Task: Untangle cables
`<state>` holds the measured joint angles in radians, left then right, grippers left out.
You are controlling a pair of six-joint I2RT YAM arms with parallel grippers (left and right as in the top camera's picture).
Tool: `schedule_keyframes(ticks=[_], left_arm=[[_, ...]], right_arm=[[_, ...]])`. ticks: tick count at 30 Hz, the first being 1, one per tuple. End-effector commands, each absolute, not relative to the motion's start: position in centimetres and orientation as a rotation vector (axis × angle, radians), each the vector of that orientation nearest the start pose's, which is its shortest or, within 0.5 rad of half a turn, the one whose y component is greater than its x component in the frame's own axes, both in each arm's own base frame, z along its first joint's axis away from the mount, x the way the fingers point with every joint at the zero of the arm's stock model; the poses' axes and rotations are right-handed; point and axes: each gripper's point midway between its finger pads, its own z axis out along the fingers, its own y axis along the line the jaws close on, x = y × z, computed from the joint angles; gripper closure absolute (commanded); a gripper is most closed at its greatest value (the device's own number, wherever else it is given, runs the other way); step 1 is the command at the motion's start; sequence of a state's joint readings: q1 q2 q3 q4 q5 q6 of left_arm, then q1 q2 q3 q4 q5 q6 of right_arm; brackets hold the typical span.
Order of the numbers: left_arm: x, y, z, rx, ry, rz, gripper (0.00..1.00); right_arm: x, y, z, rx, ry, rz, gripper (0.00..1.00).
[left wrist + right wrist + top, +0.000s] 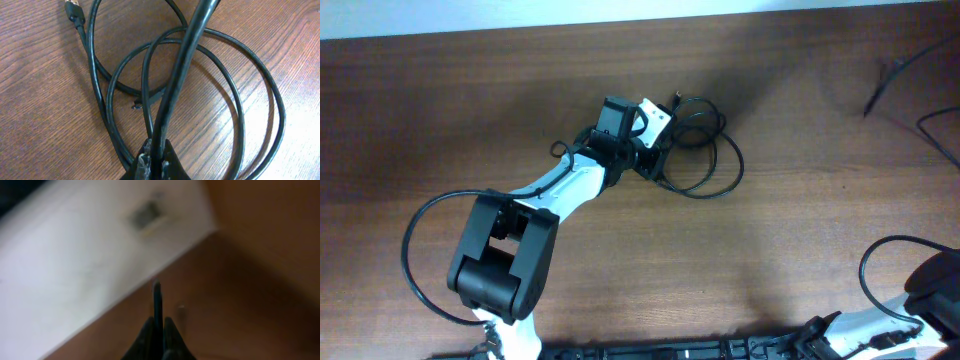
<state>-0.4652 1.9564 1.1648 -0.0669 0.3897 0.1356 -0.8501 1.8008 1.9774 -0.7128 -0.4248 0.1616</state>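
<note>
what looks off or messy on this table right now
The thin black cables lie in a heap of overlapping loops mid-table, strands crossing, one pinched in the shut left tool. Another thin black cord lies apart near the right edge.

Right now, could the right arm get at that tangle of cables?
Probably not easily: the right arm sits far off to one side, the right tool shut and aimed elsewhere, while the left tool pinches the cables.

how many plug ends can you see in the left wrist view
2. One plug end lies at the top left; a smaller one sits in the middle, inside the loops of the cables. More may be hidden under strands or beyond the frame.
</note>
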Motion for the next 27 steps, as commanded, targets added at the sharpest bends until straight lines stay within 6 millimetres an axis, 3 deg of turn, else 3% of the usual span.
schedule_keyframes(ticks=[1,5,7,10,11,12,13,15,16,17,19,23,27], left_arm=[[39.9,-28.1,4.4,0.927,2.271,-0.65,1.0],[39.0,-29.1,4.8,0.958,2.253,-0.738,1.0],[38.9,-29.2,4.8,0.962,2.252,-0.739,1.0],[38.9,-29.2,4.8,0.962,2.252,-0.739,1.0],[38.9,-29.2,4.8,0.962,2.252,-0.739,1.0],[38.9,-29.2,4.8,0.962,2.252,-0.739,1.0],[38.9,-29.2,4.8,0.962,2.252,-0.739,1.0],[38.9,-29.2,4.8,0.962,2.252,-0.739,1.0],[38.9,-29.2,4.8,0.962,2.252,-0.739,1.0],[38.9,-29.2,4.8,0.962,2.252,-0.739,1.0],[38.9,-29.2,4.8,0.962,2.251,-0.739,1.0],[39.1,-29.3,5.2,0.961,2.238,-0.739,1.0],[39.6,-29.5,9.1,0.954,2.145,-0.73,1.0]], right_arm=[[33.6,-39.5,35.4,0.927,1.927,-0.519,0.96],[31.5,-42.4,33.1,1.048,1.944,-0.643,0.96],[31.1,-44.0,29.7,1.108,2.002,-0.645,0.96],[31.4,-44.4,26.3,1.144,2.074,-0.598,0.96],[32.1,-44.2,25.2,1.132,2.101,-0.549,0.67],[32.5,-43.9,24.7,1.122,2.114,-0.512,0.46],[33.1,-43.5,24.3,1.103,2.125,-0.461,0.35],[33.6,-43.0,24.0,1.084,2.134,-0.411,0.23],[33.6,-42.9,23.9,1.085,2.139,-0.406,0.06],[33.5,-42.6,23.7,1.09,2.15,-0.395,0.02],[34.4,-41.0,23.4,1.048,2.174,-0.27,0.01],[38.7,-34.0,24.0,0.749,2.203,0.194,0.01],[41.1,-26.5,25.4,0.368,2.238,0.412,0.01]])
